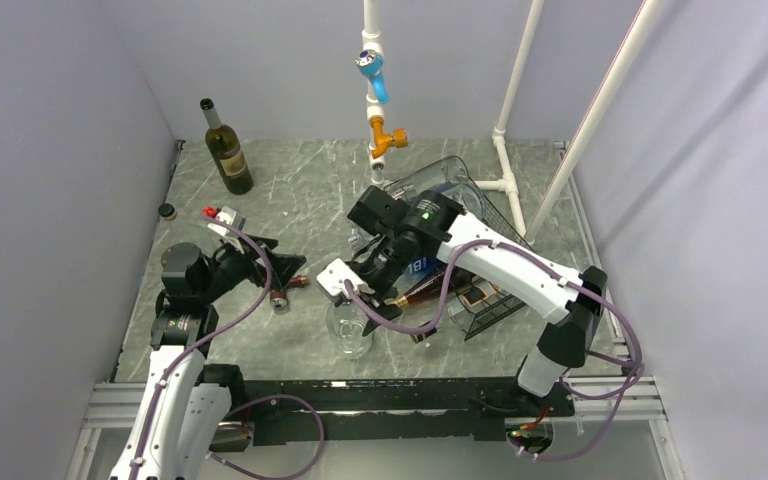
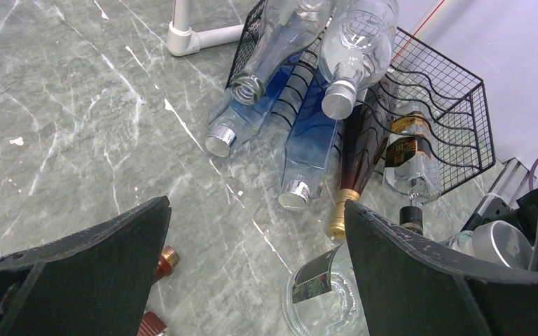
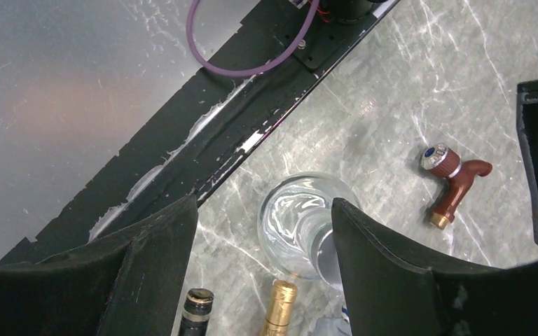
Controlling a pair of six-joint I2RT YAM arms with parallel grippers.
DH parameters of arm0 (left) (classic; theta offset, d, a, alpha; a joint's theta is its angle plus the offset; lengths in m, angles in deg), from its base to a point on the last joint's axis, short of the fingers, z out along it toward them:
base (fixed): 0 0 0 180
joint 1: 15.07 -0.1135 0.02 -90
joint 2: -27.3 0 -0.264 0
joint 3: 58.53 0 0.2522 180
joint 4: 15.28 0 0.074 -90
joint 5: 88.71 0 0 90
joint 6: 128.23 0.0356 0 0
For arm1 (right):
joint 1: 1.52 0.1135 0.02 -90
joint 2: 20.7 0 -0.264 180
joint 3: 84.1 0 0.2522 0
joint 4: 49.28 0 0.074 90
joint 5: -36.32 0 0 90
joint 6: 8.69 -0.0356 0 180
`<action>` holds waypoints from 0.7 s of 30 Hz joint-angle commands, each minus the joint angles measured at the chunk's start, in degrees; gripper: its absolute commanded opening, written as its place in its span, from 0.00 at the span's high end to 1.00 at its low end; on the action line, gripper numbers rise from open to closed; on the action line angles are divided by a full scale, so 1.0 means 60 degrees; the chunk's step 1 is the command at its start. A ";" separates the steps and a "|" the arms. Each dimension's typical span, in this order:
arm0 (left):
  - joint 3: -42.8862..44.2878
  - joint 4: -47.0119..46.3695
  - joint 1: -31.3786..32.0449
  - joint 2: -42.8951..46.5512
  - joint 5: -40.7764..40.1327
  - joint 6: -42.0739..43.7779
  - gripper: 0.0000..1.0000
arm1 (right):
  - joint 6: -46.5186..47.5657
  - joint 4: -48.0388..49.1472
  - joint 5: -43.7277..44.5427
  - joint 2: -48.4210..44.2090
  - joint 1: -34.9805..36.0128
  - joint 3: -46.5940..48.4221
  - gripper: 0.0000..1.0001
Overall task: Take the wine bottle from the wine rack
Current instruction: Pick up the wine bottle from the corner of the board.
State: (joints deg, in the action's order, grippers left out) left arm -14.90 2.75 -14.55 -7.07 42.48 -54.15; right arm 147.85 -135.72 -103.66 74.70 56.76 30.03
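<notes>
The black wire-mesh wine rack (image 1: 501, 303) stands right of centre and also shows in the left wrist view (image 2: 455, 91). Several bottles lie in it, necks pointing out. Among them is a dark wine bottle (image 2: 359, 157) with a gold foil neck (image 3: 280, 308) (image 1: 428, 291), seen from above under the right arm. My right gripper (image 3: 263, 266) is open and empty, its fingers above the round clear glass bottle. My left gripper (image 2: 256, 266) is open and empty, at the left (image 1: 278, 268), facing the rack.
A round clear glass bottle (image 1: 349, 330) stands just in front of the rack's bottle necks. Red tap fittings (image 3: 452, 180) lie by the left gripper. A green wine bottle (image 1: 226, 148) stands upright at the back left. A white pipe frame (image 1: 508, 120) stands behind the rack.
</notes>
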 commanded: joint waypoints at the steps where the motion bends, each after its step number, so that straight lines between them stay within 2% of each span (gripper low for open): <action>1: -0.0036 -0.0427 -0.0056 0.0013 0.0309 -0.0091 0.00 | 0.0170 -0.0186 -0.0531 -0.0597 -0.0400 0.0325 0.27; 6: -0.0071 -0.0618 -0.0056 0.0071 0.0474 -0.0310 0.00 | 0.0160 -0.0048 -0.1047 -0.1034 -0.1051 0.0026 0.27; 11: -0.0148 -0.0980 -0.0056 0.0227 0.0440 -0.0992 0.00 | -0.0011 0.0327 -0.1883 -0.1746 -0.2096 -0.0671 0.21; 15: -0.0296 -0.1311 -0.0056 0.0434 0.0557 -0.2057 0.00 | -0.0403 0.1254 -0.2686 -0.2640 -0.3280 -0.1907 0.15; 21: 0.0077 -0.0743 0.0044 0.0839 0.0720 -0.3091 0.00 | -0.1668 0.3235 -0.3774 -0.4013 -0.5309 -0.4244 0.08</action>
State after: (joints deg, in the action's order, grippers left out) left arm -16.59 -1.18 -14.55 -4.42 45.21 -66.96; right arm 143.24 -126.28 -118.48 55.00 30.35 10.30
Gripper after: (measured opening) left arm 0.995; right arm 0.910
